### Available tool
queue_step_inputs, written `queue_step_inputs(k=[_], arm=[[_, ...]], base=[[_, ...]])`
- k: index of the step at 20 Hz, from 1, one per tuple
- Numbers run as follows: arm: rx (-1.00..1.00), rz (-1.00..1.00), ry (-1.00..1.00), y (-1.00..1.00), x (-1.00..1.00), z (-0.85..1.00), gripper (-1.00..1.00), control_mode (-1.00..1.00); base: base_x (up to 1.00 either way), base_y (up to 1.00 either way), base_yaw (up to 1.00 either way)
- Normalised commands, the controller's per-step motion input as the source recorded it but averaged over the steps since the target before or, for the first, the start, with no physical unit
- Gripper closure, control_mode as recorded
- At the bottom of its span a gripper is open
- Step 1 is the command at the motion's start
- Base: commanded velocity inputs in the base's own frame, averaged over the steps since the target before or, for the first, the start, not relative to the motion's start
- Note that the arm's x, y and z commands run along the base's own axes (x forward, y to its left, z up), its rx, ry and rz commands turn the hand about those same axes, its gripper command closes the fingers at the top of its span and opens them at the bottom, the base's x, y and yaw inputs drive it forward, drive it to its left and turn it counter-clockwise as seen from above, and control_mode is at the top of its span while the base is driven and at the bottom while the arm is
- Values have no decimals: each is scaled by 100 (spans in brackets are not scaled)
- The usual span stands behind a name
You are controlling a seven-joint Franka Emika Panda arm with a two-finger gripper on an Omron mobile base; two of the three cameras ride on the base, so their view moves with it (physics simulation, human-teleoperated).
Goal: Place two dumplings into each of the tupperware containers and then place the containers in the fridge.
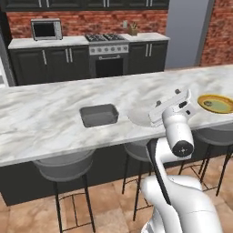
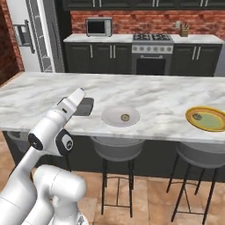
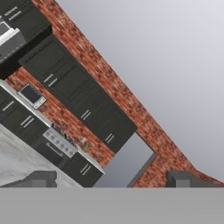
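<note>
One grey tupperware container (image 1: 99, 114) lies empty on the marble island counter (image 1: 54, 113); in the right base view the container (image 2: 86, 107) is partly hidden behind my arm. A round white plate (image 2: 121, 116) holds one dumpling (image 2: 125, 117). Another dumpling (image 2: 197, 117) rests on the yellow-rimmed plate (image 2: 206, 118) farther right. My gripper (image 1: 168, 101) hovers above the counter's near edge, between the container and the white plate (image 1: 136, 116), tilted up toward the far wall. In the hand view its fingertips (image 3: 41, 178) stand wide apart; the gripper (image 3: 111, 180) is open and holds nothing. The fridge (image 2: 26, 39) stands at the far left.
Grey bar stools (image 2: 117, 149) are tucked under the island's near side. Across the aisle run dark cabinets with a stove (image 1: 107, 48) and a microwave (image 1: 46, 29) against a brick wall.
</note>
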Motion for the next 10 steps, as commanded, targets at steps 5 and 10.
queue_step_inputs(k=[5,10], arm=[[0,0,0,0,0,0,-100,100],[0,0,0,0,0,0,-100,100]], base=[[14,-60,11],[26,-60,12]])
